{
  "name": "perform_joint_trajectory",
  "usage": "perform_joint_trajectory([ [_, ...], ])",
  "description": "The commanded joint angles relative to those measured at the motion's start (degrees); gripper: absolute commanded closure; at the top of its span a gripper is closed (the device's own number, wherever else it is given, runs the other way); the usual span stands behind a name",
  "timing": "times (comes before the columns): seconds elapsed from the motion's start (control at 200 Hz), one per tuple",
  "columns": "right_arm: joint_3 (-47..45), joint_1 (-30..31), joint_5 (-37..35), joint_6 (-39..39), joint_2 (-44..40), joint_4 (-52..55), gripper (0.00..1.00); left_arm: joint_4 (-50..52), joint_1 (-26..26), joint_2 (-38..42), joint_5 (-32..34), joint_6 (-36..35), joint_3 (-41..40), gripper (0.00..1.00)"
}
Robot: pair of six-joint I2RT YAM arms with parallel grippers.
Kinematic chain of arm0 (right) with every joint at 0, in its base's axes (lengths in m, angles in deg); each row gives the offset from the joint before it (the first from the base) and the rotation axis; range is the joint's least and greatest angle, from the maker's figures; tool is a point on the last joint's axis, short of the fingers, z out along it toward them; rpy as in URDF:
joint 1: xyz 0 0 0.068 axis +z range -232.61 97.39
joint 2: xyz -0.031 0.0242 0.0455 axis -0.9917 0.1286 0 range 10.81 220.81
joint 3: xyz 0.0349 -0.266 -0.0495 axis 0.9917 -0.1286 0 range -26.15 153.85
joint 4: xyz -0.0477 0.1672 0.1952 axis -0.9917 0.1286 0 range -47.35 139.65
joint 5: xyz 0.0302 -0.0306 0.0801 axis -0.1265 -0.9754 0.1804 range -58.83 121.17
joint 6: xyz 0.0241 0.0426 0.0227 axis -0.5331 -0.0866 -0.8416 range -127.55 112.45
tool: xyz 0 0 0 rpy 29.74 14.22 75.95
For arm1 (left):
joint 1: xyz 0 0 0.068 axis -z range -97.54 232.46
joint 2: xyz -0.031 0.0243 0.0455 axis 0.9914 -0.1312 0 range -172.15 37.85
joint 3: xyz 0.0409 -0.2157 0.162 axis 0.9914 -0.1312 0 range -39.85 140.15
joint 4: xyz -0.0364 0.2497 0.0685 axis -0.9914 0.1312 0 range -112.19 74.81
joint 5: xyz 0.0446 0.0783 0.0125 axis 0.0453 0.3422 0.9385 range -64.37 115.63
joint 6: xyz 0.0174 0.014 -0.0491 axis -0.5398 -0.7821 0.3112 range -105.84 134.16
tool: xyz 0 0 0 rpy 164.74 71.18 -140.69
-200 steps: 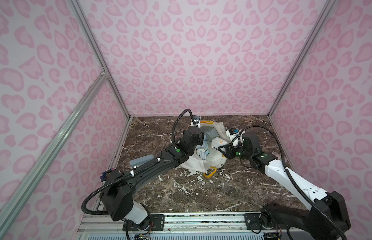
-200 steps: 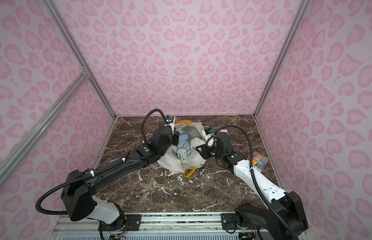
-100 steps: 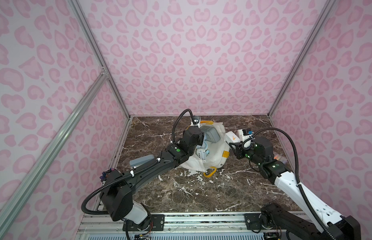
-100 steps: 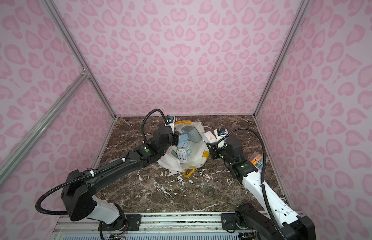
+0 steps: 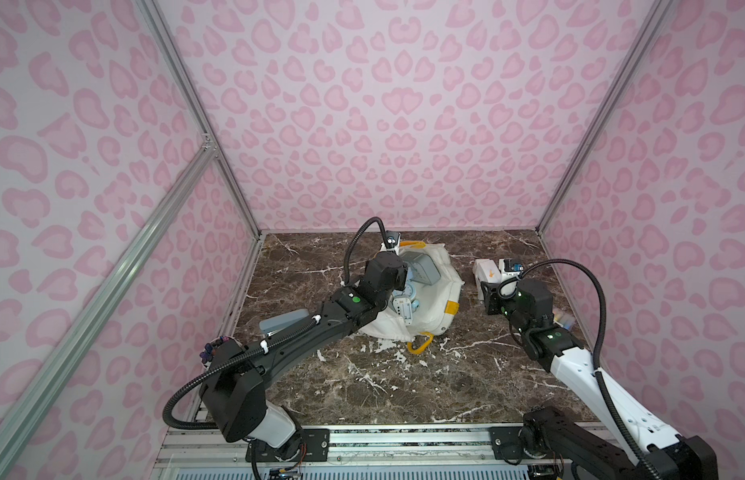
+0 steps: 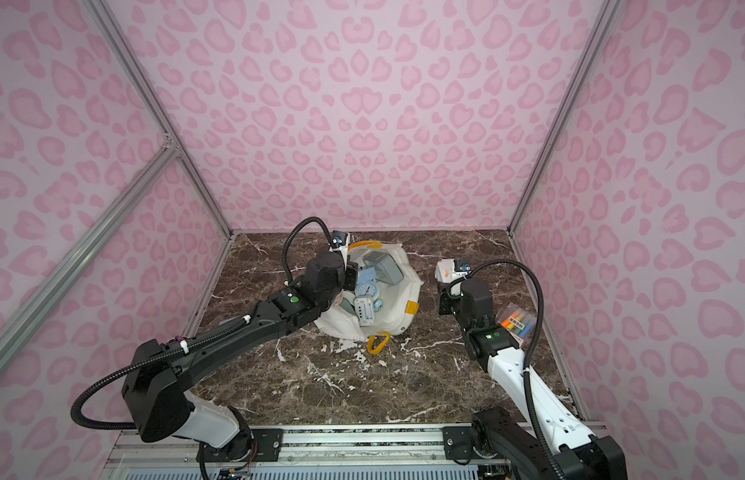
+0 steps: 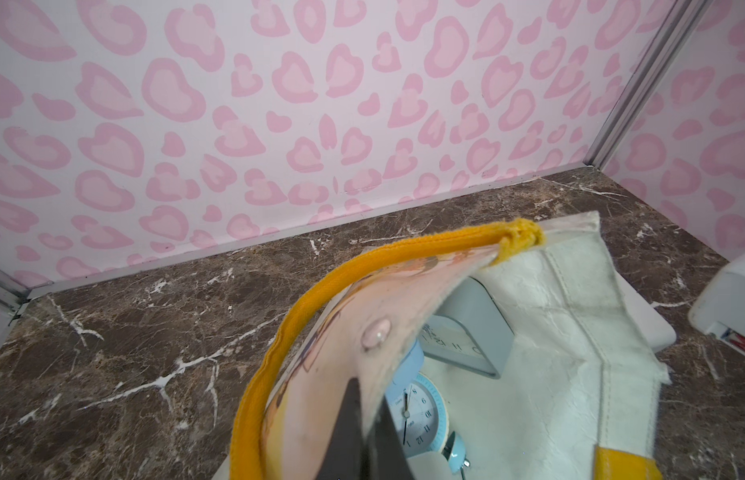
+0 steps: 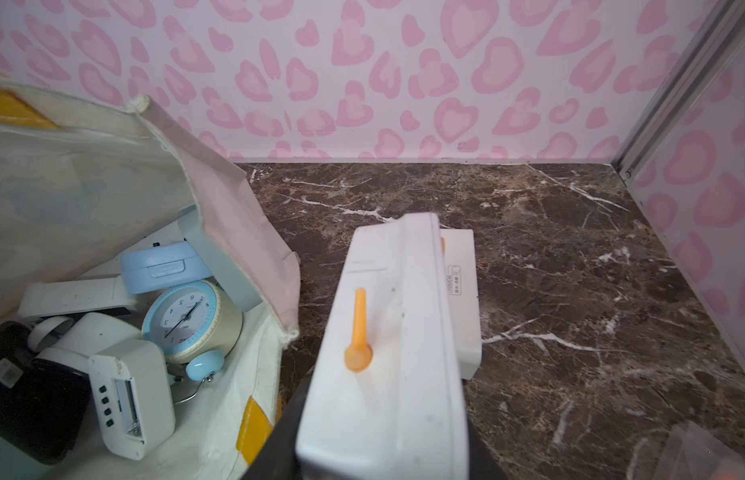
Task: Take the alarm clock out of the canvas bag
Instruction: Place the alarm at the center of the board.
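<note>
Right gripper (image 5: 488,293) is clamping a white clock (image 5: 485,269) clear of the bag (image 5: 441,291), frame right; left gripper (image 7: 368,428) is pinching the rim.

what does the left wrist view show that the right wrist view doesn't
Only the left wrist: the left hand shut on the bag at its rim, and a snap button on that flap.
Only the right wrist: the right hand holding a white clock, with an orange lever on it.
Both: the bag, the blue clock inside it, a yellow patch and the table. The left wrist also catches a white casing at its edge, possibly that clock.
</note>
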State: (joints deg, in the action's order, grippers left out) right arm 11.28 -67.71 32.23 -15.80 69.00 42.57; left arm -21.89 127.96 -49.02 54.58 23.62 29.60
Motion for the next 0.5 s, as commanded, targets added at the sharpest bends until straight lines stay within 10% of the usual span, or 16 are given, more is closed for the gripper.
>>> perform_joint_trajectory([
  [0.0, 0.2, -0.1, -2.1, 0.9, 2.1, -3.1, 0.82, -0.3, 0.0, 0.8, 0.8, 0.2, 0.6, 0.96],
  [0.495, 6.3, -0.2, -1.1, 0.7, 18.4, -5.3, 0.84, -0.3, 0.0, 2.4, 1.7, 0.1, -0.8, 0.97],
])
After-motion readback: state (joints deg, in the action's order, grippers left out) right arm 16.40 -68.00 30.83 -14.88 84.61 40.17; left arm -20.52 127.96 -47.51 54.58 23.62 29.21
